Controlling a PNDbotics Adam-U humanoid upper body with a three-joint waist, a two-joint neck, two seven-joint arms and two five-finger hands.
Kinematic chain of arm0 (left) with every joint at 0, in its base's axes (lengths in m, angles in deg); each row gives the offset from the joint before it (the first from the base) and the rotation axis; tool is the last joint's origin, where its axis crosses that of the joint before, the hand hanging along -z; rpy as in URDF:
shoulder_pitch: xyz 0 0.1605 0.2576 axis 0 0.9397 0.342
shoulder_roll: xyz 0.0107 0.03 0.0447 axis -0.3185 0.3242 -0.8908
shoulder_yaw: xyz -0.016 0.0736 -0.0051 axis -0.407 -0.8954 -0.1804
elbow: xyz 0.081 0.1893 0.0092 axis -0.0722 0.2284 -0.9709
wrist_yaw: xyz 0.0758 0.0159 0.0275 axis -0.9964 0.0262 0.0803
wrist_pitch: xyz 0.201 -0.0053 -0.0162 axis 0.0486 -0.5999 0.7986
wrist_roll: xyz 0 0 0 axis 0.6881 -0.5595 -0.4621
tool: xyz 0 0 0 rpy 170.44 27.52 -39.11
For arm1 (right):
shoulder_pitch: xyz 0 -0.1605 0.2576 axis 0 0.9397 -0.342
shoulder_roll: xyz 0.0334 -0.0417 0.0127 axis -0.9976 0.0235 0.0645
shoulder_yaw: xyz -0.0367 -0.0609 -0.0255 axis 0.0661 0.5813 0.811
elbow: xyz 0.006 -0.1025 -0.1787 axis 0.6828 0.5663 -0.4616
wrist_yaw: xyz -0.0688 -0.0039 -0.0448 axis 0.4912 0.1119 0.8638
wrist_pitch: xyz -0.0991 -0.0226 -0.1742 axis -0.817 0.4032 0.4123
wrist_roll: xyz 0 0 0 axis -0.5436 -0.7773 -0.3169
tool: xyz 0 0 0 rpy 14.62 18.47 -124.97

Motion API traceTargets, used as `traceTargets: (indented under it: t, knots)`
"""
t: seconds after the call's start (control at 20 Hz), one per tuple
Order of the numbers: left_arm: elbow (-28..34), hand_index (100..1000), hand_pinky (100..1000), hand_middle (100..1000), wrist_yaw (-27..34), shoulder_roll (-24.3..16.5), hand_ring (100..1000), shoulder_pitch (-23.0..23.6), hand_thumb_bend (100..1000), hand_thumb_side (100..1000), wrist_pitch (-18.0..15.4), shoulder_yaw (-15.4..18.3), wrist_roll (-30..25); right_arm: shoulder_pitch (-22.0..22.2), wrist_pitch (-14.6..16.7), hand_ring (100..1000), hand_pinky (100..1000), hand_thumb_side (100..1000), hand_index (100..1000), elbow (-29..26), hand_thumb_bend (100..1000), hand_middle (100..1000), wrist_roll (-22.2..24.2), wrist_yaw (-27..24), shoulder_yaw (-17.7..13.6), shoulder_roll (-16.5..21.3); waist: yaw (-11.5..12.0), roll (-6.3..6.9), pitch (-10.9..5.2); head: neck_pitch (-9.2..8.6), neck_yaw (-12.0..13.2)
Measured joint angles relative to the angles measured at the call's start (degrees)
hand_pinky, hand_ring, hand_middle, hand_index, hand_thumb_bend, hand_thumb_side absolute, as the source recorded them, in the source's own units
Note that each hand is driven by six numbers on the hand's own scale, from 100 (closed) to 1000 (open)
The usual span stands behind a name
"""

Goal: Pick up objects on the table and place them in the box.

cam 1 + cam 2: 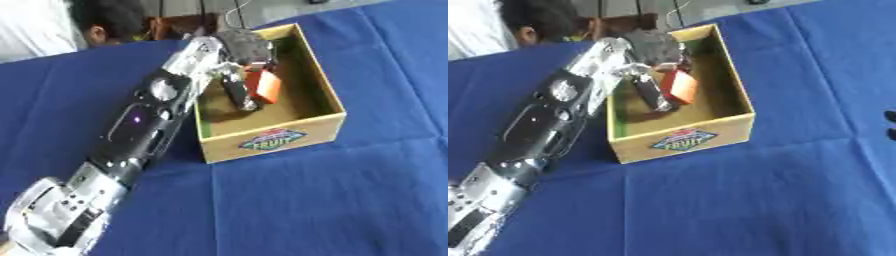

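One orange object (265, 85) hangs pinched in the left hand (243, 47), directly over the box (271, 141) interior, tilted in the fingers.

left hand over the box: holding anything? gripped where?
Yes. The left hand holds an orange object by its upper end, fingers curled round it, so that it hangs inside the box. The exact contact is hidden.
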Motion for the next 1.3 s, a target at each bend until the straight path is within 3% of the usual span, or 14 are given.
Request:
traceTargets:
  t: [0.05,0.1,0.15,0.2,0.3,0.45,0.6,0.7,0.8,0.85,0.95,1.2,1.3]
  knots:
    - [0.0,992,657,869,-0.1,0.0,866,0.0,365,486,-0.1,0.1,-0.2,0.0,0.0,954,835,1000,947,0.0,100,747,0.0,0.0,0.0,0.0,0.0,0.00,0.00,0.00,0.0]
    - [0.0,1000,739,933,-0.3,0.0,924,0.0,460,647,0.0,0.2,-0.4,0.0,0.0,954,835,1000,947,0.0,100,746,0.0,0.0,0.0,0.0,0.0,0.00,0.00,0.00,0.0]
    - [0.0,1000,770,958,-0.6,0.0,944,0.1,509,713,0.1,0.3,-0.5,0.0,0.0,954,835,1000,947,0.0,100,746,0.0,0.0,0.0,0.0,0.0,0.00,0.00,0.00,0.0]
    - [0.0,1000,810,996,-1.0,0.0,971,0.2,633,853,0.2,0.3,-0.6,0.0,-0.1,954,836,1000,947,0.0,100,746,0.1,0.0,0.0,0.0,0.0,0.00,0.00,0.00,-0.1]
    - [0.1,1000,834,1000,-1.9,0.0,985,0.5,683,913,1.0,0.3,-0.7,0.0,-0.1,954,835,1000,947,0.0,100,746,0.1,0.0,0.0,0.0,0.2,0.00,0.00,0.02,-0.1]
    - [1.3,1000,862,1000,-3.2,-0.1,1000,0.5,701,914,2.9,0.6,0.0,0.1,-0.2,954,835,1000,946,0.0,100,745,0.2,0.0,0.0,-0.1,0.5,-0.04,-0.02,0.24,-0.3]
    - [3.3,1000,872,1000,-3.5,-0.1,1000,0.6,651,882,4.2,0.7,0.6,0.5,-0.3,954,835,1000,946,0.0,100,745,0.2,0.0,0.0,-0.1,1.0,-0.08,-0.20,0.34,-0.5]
    - [4.6,1000,836,1000,-2.7,-0.2,983,0.6,545,837,4.5,1.0,0.8,0.5,-0.3,954,835,1000,946,0.0,100,745,0.3,0.0,0.0,-0.1,1.2,-0.19,-0.55,0.37,-0.6]
    - [6.8,1000,771,926,-0.5,-0.4,923,0.7,329,730,4.9,1.3,1.6,0.6,-0.4,954,834,1000,946,0.0,100,745,0.3,0.0,0.0,-0.1,1.6,-0.44,-0.72,0.41,-0.8]
    - [8.7,1000,752,905,1.1,-0.8,905,1.1,282,727,5.4,1.5,2.5,0.6,-0.4,954,834,1000,945,0.0,100,745,0.3,0.0,0.0,-0.1,1.9,-0.52,-0.78,0.56,-0.9]
    - [13.3,991,676,840,5.9,-1.8,838,2.1,100,725,7.3,2.2,5.2,0.9,-0.5,954,834,1000,946,0.0,100,745,0.2,0.0,0.0,-0.1,2.5,-0.66,-0.95,0.88,-1.3]
    - [27.6,914,537,704,28.1,-5.5,721,6.5,100,713,15.6,4.1,14.8,1.1,-0.7,954,834,1000,946,0.0,100,745,-0.1,0.0,-0.4,-0.1,4.3,-1.14,-1.51,1.58,-2.5]
    - [33.9,879,472,643,38.9,-7.5,659,10.1,100,770,19.3,4.7,18.0,1.3,-0.9,954,834,1000,946,0.0,100,745,-0.3,0.0,-0.6,-0.1,5.4,-1.36,-1.53,1.87,-3.1]
